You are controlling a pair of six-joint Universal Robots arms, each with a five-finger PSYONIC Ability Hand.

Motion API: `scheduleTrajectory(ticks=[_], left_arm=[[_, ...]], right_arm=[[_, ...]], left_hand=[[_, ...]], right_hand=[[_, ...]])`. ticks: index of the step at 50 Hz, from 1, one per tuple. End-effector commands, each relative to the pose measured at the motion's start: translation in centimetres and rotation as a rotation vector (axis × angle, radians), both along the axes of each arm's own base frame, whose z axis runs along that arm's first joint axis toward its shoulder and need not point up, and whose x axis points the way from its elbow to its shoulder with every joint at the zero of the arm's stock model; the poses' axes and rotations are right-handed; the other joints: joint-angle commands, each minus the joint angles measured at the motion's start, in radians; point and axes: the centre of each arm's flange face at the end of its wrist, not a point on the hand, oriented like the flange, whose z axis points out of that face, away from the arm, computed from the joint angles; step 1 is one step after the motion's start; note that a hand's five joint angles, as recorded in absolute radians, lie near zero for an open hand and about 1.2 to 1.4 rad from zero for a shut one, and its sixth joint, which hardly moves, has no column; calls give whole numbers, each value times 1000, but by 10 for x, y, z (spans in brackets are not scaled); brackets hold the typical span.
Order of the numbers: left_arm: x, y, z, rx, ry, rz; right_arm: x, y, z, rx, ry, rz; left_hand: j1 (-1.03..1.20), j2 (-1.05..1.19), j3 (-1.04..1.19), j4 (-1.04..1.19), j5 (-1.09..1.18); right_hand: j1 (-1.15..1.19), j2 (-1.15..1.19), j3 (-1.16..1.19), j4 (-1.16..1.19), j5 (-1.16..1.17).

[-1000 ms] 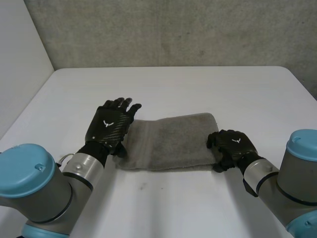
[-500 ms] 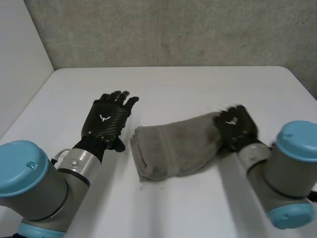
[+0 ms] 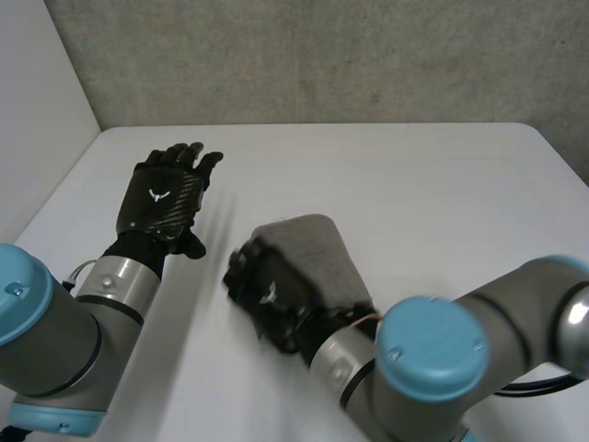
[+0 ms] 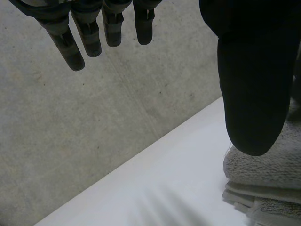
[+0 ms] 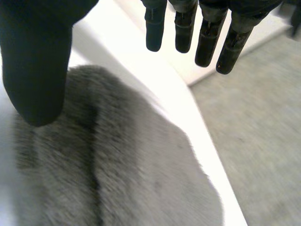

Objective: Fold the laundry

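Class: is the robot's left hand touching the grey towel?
Apart. The head view shows a strip of bare white table between the left hand and the grey towel.

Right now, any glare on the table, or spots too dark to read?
Head view: the table is softly lit, no glare. Right wrist view: the right hand is flat black against the towel. Left wrist view: the left hand likewise.
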Motion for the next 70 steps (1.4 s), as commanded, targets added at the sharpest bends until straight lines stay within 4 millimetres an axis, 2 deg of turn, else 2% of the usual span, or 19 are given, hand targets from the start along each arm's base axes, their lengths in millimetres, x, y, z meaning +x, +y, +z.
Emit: scheduleTrajectory(ticks=[1, 5, 11, 18, 30, 40, 43, 45, 46, 48, 49, 50, 51, 52, 54, 55, 57, 60, 70], left_arm=[[-6, 0, 8, 10, 46, -23], [-14, 2, 13, 57, 78, -48], [-43, 7, 12, 261, 157, -123], [-79, 5, -23, 469, 158, -163], [-61, 9, -70, 578, 30, -35], [-59, 12, -69, 482, -148, -64], [-62, 12, -54, 435, -147, -77], [-64, 12, -26, 370, -103, -87], [-64, 12, -26, 370, -102, -87], [-64, 13, -5, 323, -73, -91], [-64, 13, 16, 274, -42, -93], [-61, 13, 40, 220, -3, -89], [-61, 13, 40, 220, -3, -89], [-57, 13, 65, 162, 38, -83], [-45, 16, 113, 56, 101, -67], [-44, 16, 114, 55, 102, -67], [-22, 18, 147, 22, 117, -22], [-4, 18, 166, 51, 110, 25], [10, 23, 170, 153, 129, 58]], right_arm=[[-32, -43, 63, 242, -366, -174], [-64, -75, 82, 488, -531, -295], [-75, -92, 82, 680, -564, -353], [-76, -112, 42, 763, -424, -445], [-55, -113, -3, 702, -220, -396], [-45, -112, -7, 595, -131, -367], [-42, -112, 9, 583, -160, -357], [-43, -111, 43, 563, -226, -355], [-43, -111, 44, 563, -226, -355], [-50, -114, 83, 525, -332, -384], [-50, -114, 83, 525, -333, -384], [-57, -113, 109, 488, -401, -405], [-65, -115, 130, 450, -459, -430], [-65, -115, 130, 450, -460, -430], [-92, -120, 175, 351, -580, -498], [-92, -120, 176, 351, -580, -498], [-110, -111, 212, 268, -653, -526], [-122, -100, 229, 235, -662, -558], [-133, -86, 235, 249, -619, -608]], left_hand=[[3, 22, 20, 20, -20], [18, 37, 35, 35, -5], [15, 34, 32, 32, -8], [15, 34, 32, 32, -8], [6, 25, 23, 23, -17], [0, 19, 17, 17, -22], [3, 22, 20, 20, -19], [0, 19, 17, 17, -22], [0, 19, 17, 17, -22], [0, 19, 17, 17, -22], [0, 19, 17, 17, -22], [0, 19, 17, 17, -22], [0, 19, 17, 17, -22], [0, 19, 17, 17, -22], [38, 57, 55, 55, 15], [39, 58, 56, 55, 16], [127, 146, 144, 143, 104], [74, 93, 91, 91, 51], [-9, 10, 8, 8, -32]], right_hand=[[-43, -75, -51, -61, -51], [-43, -75, -51, -61, -51], [-49, -81, -57, -67, -57], [-61, -93, -69, -78, -69], [-74, -106, -82, -92, -82], [-74, -106, -82, -92, -82], [-74, -106, -82, -92, -82], [-74, -106, -82, -92, -82], [-74, -106, -82, -92, -82], [-74, -106, -82, -92, -82], [-74, -106, -82, -92, -82], [-74, -106, -82, -92, -82], [-74, -106, -82, -92, -82], [-74, -106, -82, -92, -82], [-74, -106, -82, -92, -82], [-74, -106, -82, -92, -82], [-74, -106, -82, -92, -82], [-74, -106, -82, -92, -82], [-74, -106, -82, -92, -82]])
